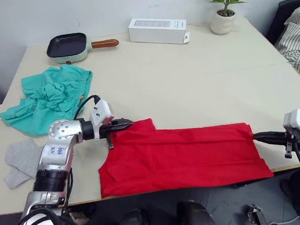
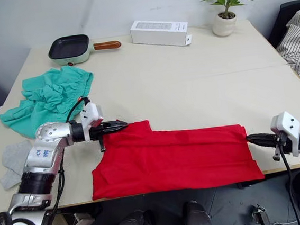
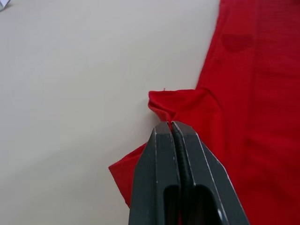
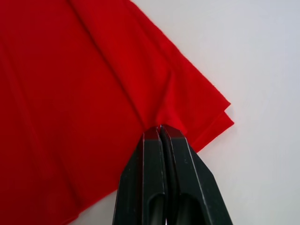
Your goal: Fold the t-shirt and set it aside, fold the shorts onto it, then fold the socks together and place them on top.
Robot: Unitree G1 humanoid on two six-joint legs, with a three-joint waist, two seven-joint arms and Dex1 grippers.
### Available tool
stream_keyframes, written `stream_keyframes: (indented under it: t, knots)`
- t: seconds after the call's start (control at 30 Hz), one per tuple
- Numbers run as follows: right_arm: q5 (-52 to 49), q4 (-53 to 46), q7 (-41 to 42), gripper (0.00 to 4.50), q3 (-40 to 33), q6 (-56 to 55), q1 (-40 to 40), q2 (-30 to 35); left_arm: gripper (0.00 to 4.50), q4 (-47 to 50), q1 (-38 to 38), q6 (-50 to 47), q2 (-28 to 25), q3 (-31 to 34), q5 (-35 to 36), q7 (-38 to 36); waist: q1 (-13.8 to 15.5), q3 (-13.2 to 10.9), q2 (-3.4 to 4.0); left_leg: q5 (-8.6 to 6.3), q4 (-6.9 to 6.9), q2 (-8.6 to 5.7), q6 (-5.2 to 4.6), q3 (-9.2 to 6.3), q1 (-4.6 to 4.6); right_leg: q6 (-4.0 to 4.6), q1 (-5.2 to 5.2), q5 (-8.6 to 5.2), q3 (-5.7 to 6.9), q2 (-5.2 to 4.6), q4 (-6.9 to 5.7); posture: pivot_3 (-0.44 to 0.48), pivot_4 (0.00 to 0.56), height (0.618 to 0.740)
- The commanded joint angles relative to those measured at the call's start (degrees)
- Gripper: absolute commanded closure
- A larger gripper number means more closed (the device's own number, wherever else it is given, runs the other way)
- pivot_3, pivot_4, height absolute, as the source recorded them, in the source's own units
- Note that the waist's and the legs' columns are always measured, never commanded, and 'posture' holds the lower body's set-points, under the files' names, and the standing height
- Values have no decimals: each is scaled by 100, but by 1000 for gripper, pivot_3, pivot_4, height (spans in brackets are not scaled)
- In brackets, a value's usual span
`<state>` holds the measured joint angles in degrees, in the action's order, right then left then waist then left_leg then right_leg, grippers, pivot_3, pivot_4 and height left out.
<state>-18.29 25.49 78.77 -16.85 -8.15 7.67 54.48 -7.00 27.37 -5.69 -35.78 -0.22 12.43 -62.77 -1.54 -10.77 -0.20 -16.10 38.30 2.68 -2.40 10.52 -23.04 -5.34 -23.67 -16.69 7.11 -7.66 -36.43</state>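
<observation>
Red cotton of the t-shirt (image 1: 181, 157) lies flat on the counter (image 1: 189, 77), stretched between both jaws. The left gripper (image 1: 127, 124) and the right gripper (image 1: 256, 135) are clamped on opposite edges. It is soft and limp, so corners are best to hold.

I see the t-shirt (image 1: 186, 157) as soft matt red cloth, the table (image 1: 189, 82) smooth and matt, the shorts (image 1: 50, 98) crumpled teal fabric.

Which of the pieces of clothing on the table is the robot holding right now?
The red t-shirt, spread flat near the table's front edge. Both the left gripper and right gripper pinch its ends; the teal shorts and grey socks lie untouched.
</observation>
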Motion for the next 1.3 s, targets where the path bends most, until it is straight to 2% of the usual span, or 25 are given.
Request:
stream_keyframes:
  t: [0.03,0.17,0.47,0.9,1.03,1.13,1.23,1.3]
  knots:
    - [-39,-199,-216,4463,-274,-638,-308,-151,4500,437,-454,772,-215,290,139,-146,-1,0,0,0,0,0,0,0,0,0,1,0,-3,-1,2,0,150,740]
    - [55,-40,-434,4463,-314,-1238,-587,-317,4500,437,-936,1745,-410,366,-23,-197,1,0,0,-14,-3,1,-1,-5,2,1,6,0,-7,-9,13,0,150,740]
    - [313,502,-849,4463,-142,-2321,-587,-455,4500,163,-1346,3694,-526,249,-502,83,-8,1,1,-16,-12,0,-2,-7,3,3,7,0,6,-40,20,0,150,740]
    - [330,980,-906,4463,-115,-2677,-593,-381,4500,402,-2017,5022,-959,114,-826,314,-10,2,4,-20,-15,1,-8,-9,5,3,15,1,14,-46,32,0,150,740]
    - [323,930,-926,4463,-68,-2505,-631,-402,4500,559,-2218,4541,-995,59,-797,418,-12,3,4,-22,-16,0,-10,-15,5,4,20,1,21,-49,36,0,150,740]
    - [-50,575,-790,4463,-165,-1669,-797,-364,4500,1050,-2479,3492,-1073,143,-150,408,-12,3,5,-23,-18,1,-9,-18,5,4,19,1,21,-49,35,0,150,740]
    - [-218,234,-629,3916,-228,-1361,-1021,-269,3887,1566,-2756,2326,-1343,402,628,277,-5,3,5,-23,-18,2,-9,-27,3,4,22,1,26,-49,35,0,150,740]
    - [-380,-26,-512,3250,-279,-1040,-1197,-203,3252,1923,-2903,1423,-1544,644,1199,302,0,3,5,-23,-18,2,-9,-32,2,4,24,1,30,-49,38,0,150,740]
